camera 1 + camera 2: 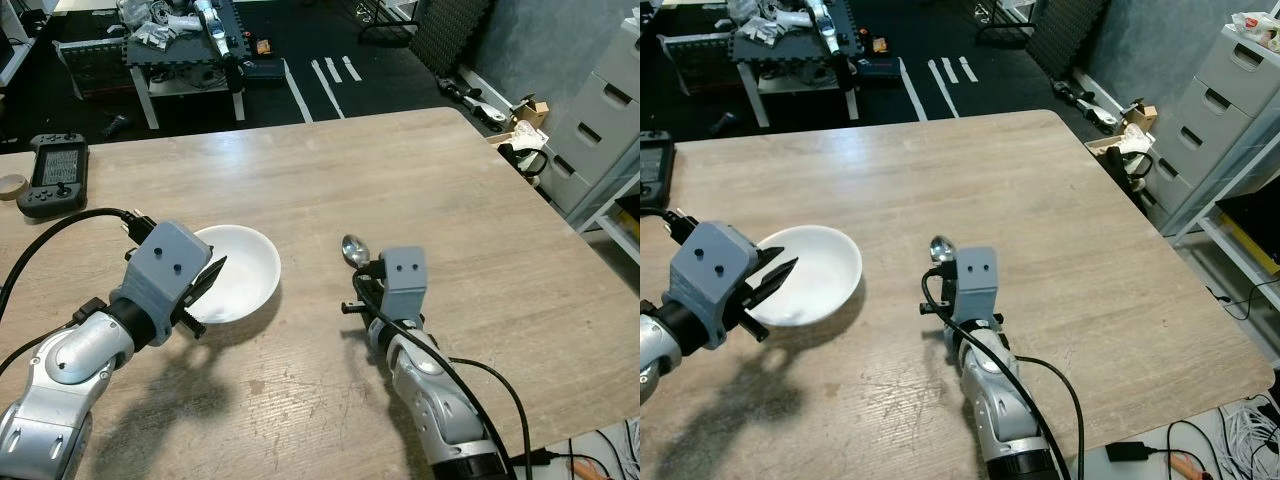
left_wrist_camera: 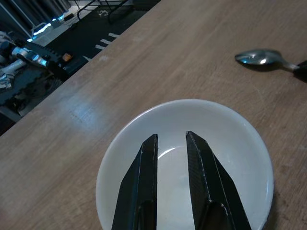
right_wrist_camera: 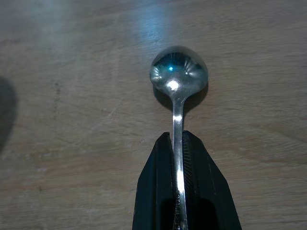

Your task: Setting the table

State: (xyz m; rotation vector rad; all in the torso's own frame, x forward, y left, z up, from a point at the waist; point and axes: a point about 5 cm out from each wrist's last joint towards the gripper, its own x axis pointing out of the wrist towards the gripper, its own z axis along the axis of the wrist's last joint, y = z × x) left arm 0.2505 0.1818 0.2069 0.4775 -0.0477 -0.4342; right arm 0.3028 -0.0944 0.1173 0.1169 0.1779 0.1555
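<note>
Right gripper point(image 3: 178, 158) low over table point(image 1: 420, 180), clamped on spoon point(image 3: 178, 79) handle. Left gripper point(image 2: 171, 143) angled over white bowl point(image 2: 240, 139), fingers slightly parted, apparently empty.

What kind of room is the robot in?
Probably a workshop or robot lab, not a regular dining room. Past the light wooden table there is a dark floor with white tape strips, a low bench piled with gadgets, and a black handheld controller on the table.

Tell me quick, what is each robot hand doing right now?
Left gripper: open a little, empty, hovering over the white bowl.
Right gripper: closed on the spoon handle, with the spoon's bowl just above the table.
</note>
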